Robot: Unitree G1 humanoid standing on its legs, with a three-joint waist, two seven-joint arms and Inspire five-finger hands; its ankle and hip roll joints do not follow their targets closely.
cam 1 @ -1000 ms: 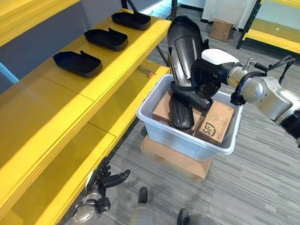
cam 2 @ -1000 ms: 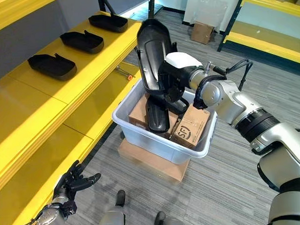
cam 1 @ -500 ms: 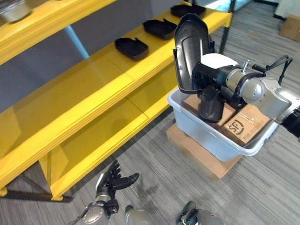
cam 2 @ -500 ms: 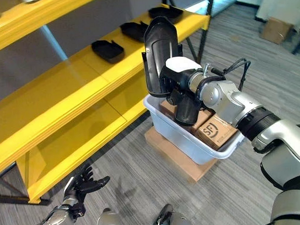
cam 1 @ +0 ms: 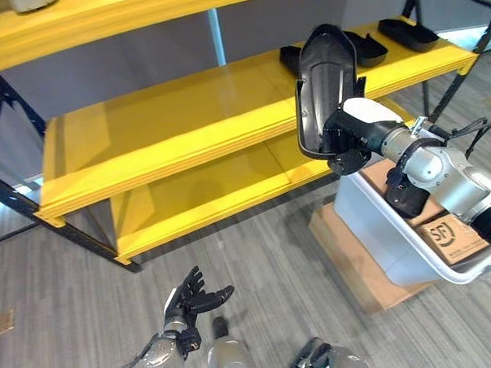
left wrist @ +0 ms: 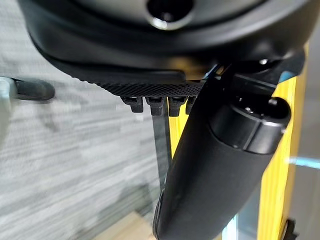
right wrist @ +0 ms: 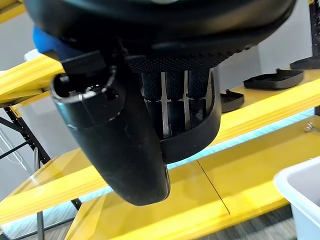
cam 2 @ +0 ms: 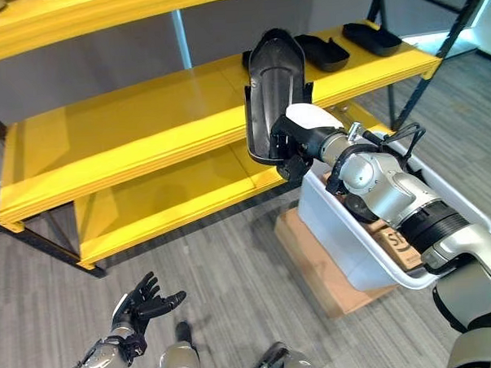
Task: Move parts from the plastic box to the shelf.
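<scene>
Right hand (cam 2: 302, 133) fingers (right wrist: 176, 102) clenching black part (cam 1: 323, 87) upright, clearing shelf (cam 1: 187, 150) edge beyond them for placement; left hand (cam 1: 185, 305) fingers released

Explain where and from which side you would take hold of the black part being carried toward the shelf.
Take the black part at its lower end, as the right hand does, coming from the box side. It stands upright as a long, shallow shell; its raised rim at the bottom gives fingers something to curl round, and this probably leaves the upper end free to lead onto the shelf.
</scene>
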